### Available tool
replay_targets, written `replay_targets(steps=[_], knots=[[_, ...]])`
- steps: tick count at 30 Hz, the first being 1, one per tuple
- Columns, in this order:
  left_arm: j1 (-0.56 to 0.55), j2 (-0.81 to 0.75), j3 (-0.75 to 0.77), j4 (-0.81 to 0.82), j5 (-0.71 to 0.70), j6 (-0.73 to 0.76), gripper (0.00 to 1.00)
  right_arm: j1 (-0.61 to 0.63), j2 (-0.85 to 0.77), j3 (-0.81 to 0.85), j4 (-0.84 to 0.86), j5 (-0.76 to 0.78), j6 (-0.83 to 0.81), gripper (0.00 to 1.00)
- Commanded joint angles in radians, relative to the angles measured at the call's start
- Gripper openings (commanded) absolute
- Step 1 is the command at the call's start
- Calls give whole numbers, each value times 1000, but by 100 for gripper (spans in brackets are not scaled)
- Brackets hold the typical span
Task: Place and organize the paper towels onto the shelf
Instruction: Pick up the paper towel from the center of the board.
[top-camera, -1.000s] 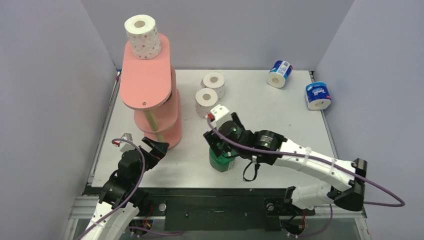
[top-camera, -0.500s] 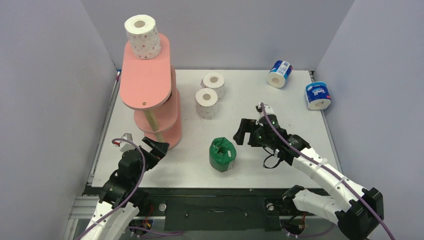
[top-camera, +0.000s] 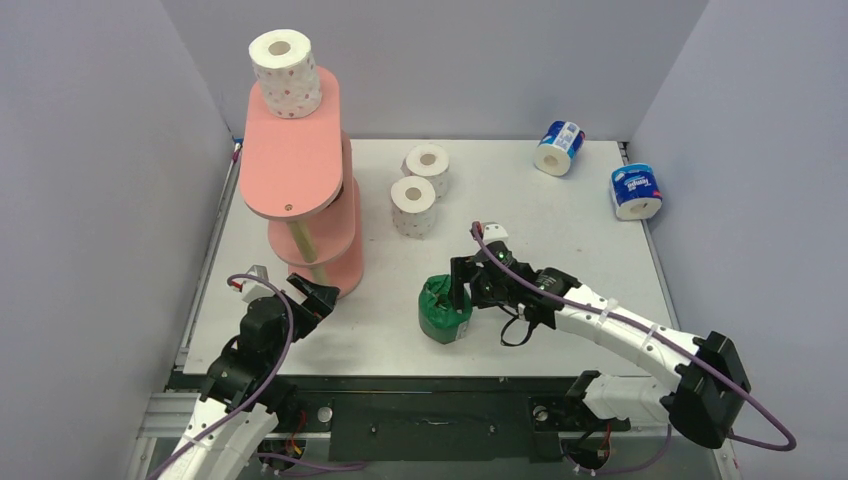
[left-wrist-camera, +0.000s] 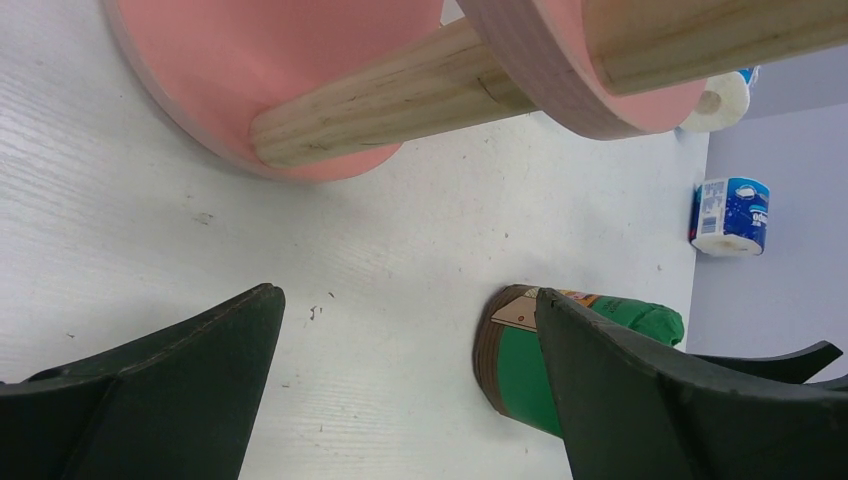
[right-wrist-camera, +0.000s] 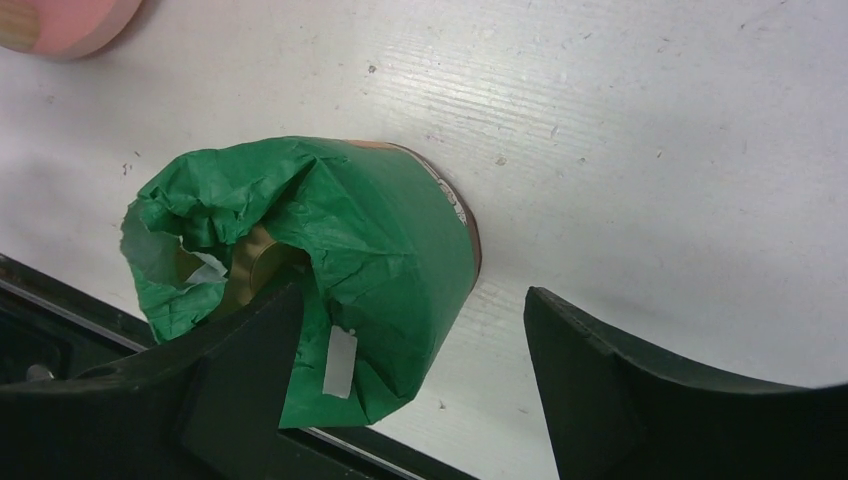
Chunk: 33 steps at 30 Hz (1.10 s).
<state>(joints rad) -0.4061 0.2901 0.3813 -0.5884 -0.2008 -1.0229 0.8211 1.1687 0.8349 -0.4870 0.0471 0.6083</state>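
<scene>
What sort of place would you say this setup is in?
Probably a robotics lab test cell, not a home: plain grey walls box in a white table, two robot arms are bolted at its near edge, and a pink shelf and paper rolls are laid out like practice props.

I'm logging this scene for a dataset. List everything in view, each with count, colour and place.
salmon-pink three-tier shelf with pale wooden posts: one, pink, left side of the table.
white paper rolls with red dots: three, white; one on the shelf's top board, two on the table right of the shelf.
green-wrapped paper roll: one, green, near middle of the table.
blue-white wrapped paper rolls: two, blue and white, far right corner, the second by the right wall.
white table: one, white.
left gripper: black, open, by the shelf's base.
right gripper: black, open, partly astride the green-wrapped paper roll.
</scene>
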Motion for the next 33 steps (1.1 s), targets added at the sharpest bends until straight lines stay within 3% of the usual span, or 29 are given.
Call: replay_targets(steps=[1,8,24,33], knots=[[-3,-5,25,14,-13,21,96,22,26,57,-10,80,-20,75],[-3,-14,15,13,-14,16,96,42,86,75,-12,81,-27,63],[-3,-16,8,16,-8,14,96,79,160,91,-25,75,-43,56],[-3,-28,4,9,-8,13,96,99,171,106,-30,69,-51,40]])
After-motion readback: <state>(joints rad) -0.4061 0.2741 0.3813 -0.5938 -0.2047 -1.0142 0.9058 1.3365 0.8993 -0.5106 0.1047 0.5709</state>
